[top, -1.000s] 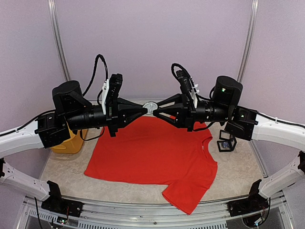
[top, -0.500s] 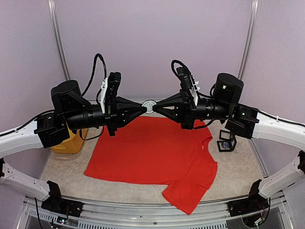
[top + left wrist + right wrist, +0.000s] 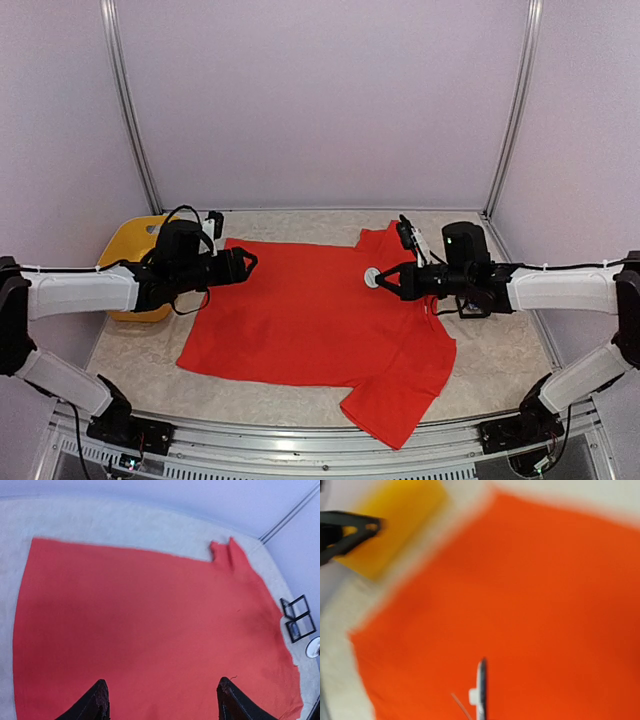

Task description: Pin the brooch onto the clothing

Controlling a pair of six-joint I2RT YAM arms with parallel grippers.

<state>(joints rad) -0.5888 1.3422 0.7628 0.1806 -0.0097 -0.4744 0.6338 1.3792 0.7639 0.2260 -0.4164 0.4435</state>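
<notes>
The red T-shirt, the clothing, lies spread flat on the table. My right gripper hovers low over its upper right part, near the collar, shut on the brooch, a small white round disc. In the right wrist view the brooch shows edge-on and blurred over the red cloth. My left gripper is open and empty above the shirt's upper left part. Its dark fingertips stand wide apart over the cloth. The brooch shows at the right edge of the left wrist view.
A yellow container sits at the table's left, beside the left arm. A small black frame stand stands right of the shirt, near the right arm. One sleeve reaches toward the table's front edge. Metal posts rise at the back corners.
Both arms came down from a raised meeting point to just above the shirt. The left gripper let go of the brooch and opened; the right gripper closed on it and keeps it.
</notes>
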